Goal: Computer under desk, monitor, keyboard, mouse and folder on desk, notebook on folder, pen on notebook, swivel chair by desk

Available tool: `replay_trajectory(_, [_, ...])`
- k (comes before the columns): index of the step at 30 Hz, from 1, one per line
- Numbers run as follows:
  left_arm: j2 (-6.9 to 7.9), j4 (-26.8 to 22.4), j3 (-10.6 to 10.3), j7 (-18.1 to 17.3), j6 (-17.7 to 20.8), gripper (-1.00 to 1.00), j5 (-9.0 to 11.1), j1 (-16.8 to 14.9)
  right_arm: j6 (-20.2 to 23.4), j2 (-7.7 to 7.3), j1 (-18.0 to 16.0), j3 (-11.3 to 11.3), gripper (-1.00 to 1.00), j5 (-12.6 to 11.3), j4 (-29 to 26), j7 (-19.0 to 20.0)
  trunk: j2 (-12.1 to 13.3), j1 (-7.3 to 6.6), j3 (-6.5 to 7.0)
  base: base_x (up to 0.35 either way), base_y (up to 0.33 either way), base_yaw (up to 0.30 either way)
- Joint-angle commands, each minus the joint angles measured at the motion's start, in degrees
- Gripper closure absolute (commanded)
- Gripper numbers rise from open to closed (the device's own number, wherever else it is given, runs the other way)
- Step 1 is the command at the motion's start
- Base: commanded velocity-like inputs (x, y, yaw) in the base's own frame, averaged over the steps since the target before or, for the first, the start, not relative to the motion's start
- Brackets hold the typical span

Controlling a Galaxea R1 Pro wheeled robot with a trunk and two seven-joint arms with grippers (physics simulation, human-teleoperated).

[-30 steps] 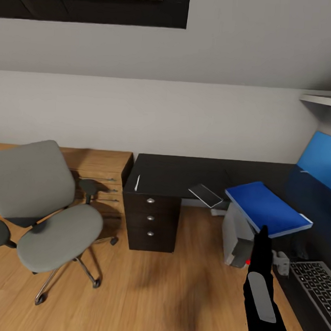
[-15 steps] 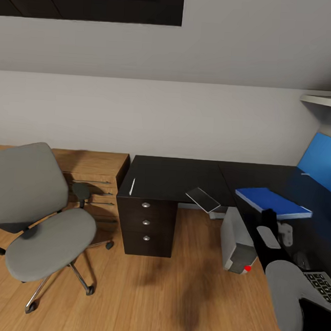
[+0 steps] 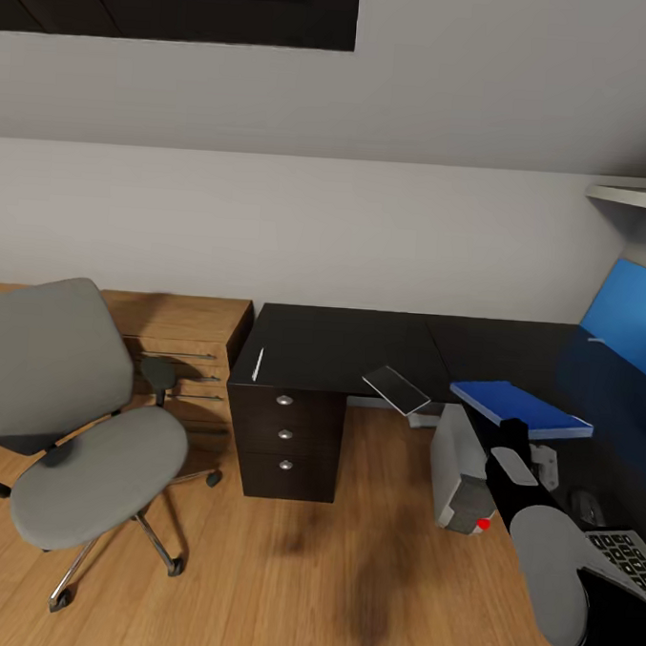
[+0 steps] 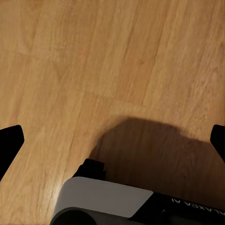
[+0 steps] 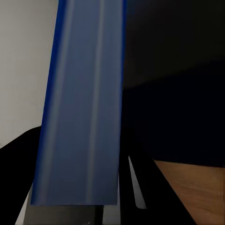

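Right pincer (image 3: 519, 433) pinches the blue folder (image 3: 519, 408), which sits low over the black bench (image 3: 360, 344) near its inner corner; the right wrist view has the folder (image 5: 82, 103) running between the fingers. Left pincer (image 4: 112, 140) hangs spread over the wooden floor (image 4: 93, 61). On the bench lie a pen (image 3: 258, 363), a notebook (image 3: 396, 389) (jutting past the edge), a mouse (image 3: 588, 507) and a keyboard (image 3: 622, 556). Under it stands the computer (image 3: 459, 470); the chair (image 3: 68, 422) stands well apart.

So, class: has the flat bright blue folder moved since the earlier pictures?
Yes. The flat bright blue folder, gripped by the right gripper, has come down and levelled out against the black L-shaped desk, lying much flatter over its top.
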Motion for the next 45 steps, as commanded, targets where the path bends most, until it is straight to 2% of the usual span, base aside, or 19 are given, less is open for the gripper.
replay_trajectory(1, [0.04,0.0,-0.5,0.4,-0.2,-1.00,0.6,0.0,-0.2,-0.18,0.0,-0.1,1.00,-0.4,0.0,-0.1,0.0,0.00,-0.05,0.000,0.000,-0.059])
replay_trajectory(17, [0.04,0.0,-0.5,0.5,-0.3,-1.00,0.6,0.0,-0.1,-0.43,0.0,-0.5,1.00,-0.4,0.0,0.0,0.0,0.00,-0.18,0.000,0.000,-0.104])
replay_trajectory(36, [0.05,0.0,-0.4,0.5,-0.3,-1.00,0.7,-0.1,-0.1,-0.59,0.1,-0.5,1.00,-0.3,0.2,0.1,0.0,0.00,-0.21,0.063,0.000,-0.007])
replay_trajectory(41, [0.04,0.0,-0.4,0.5,-0.3,-1.00,0.7,-0.1,0.0,-2.75,0.1,-0.5,1.00,-0.3,0.2,0.0,0.0,0.00,-0.21,0.000,0.000,0.000])
replay_trajectory(45, [0.04,0.0,-0.4,0.5,-0.3,-1.00,0.7,-0.1,0.0,-3.46,0.1,-0.5,1.00,-0.4,0.2,0.0,0.0,0.00,-0.21,0.000,0.000,0.000])
